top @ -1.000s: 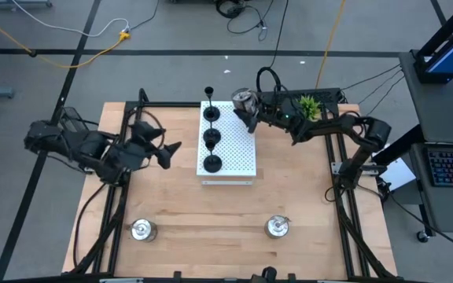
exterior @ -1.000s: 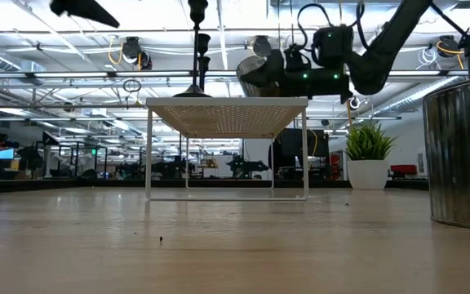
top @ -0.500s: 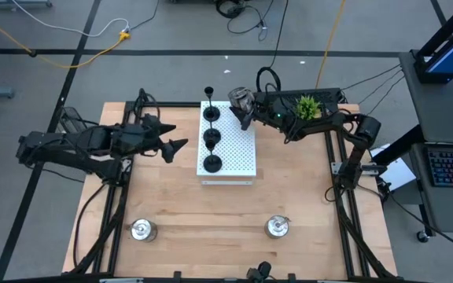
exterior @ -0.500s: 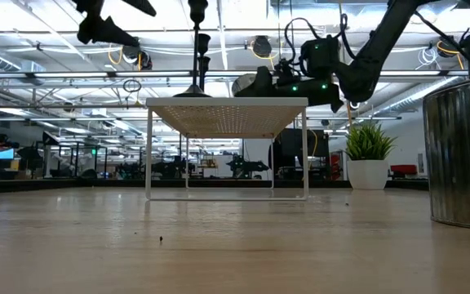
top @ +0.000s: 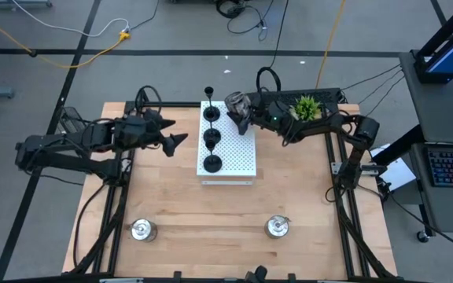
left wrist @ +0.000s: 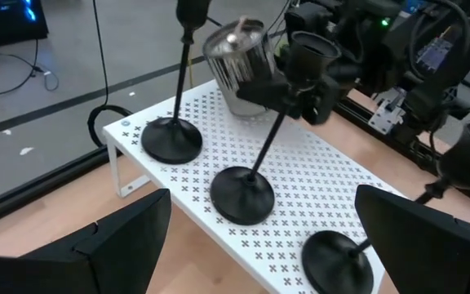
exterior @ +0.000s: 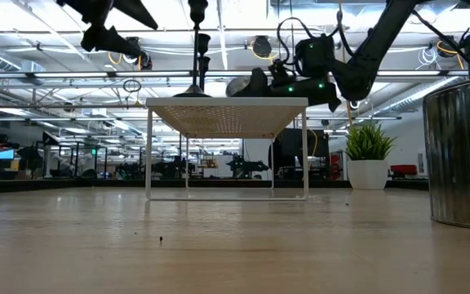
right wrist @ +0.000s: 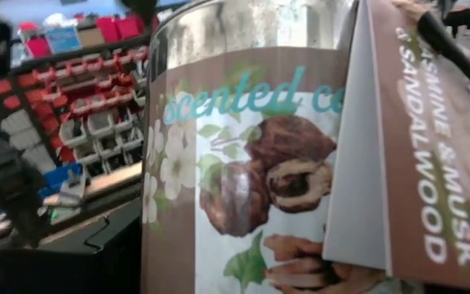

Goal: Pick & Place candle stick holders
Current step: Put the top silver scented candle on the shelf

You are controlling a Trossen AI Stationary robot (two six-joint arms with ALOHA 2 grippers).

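Three black candle stick holders [top: 211, 139] with round bases and thin stems stand in a row on the white perforated board [top: 238, 153]; they also show in the left wrist view [left wrist: 241, 194]. My right gripper [top: 244, 112] is shut on a shiny silver holder [top: 235, 103] over the board's far right part. My left gripper [top: 171, 134] is open and empty, in the air just left of the board, its fingers [left wrist: 129, 237] pointing at the black holders. Two more silver holders [top: 141, 229] [top: 278, 227] stand on the table near its front edge. My right gripper pinches the silver holder by its side wall [left wrist: 251, 86] between its two fingers. The fingers come about level from the table's right side. The holder is a little tilted, close over the board; whether its bottom touches the board, I cannot tell.
A small green potted plant [top: 308, 106] stands at the far right, behind my right arm. The board stands on thin legs [exterior: 149, 155], like a low table. One near silver holder [exterior: 463, 155] shows large at the low view's right edge. Bare wood lies between board and front edge.
My right gripper has carried the silver holder toward the table's left and lowered it closer to the board. My left gripper has come down a little and gone toward the board and the far edge, staying open.
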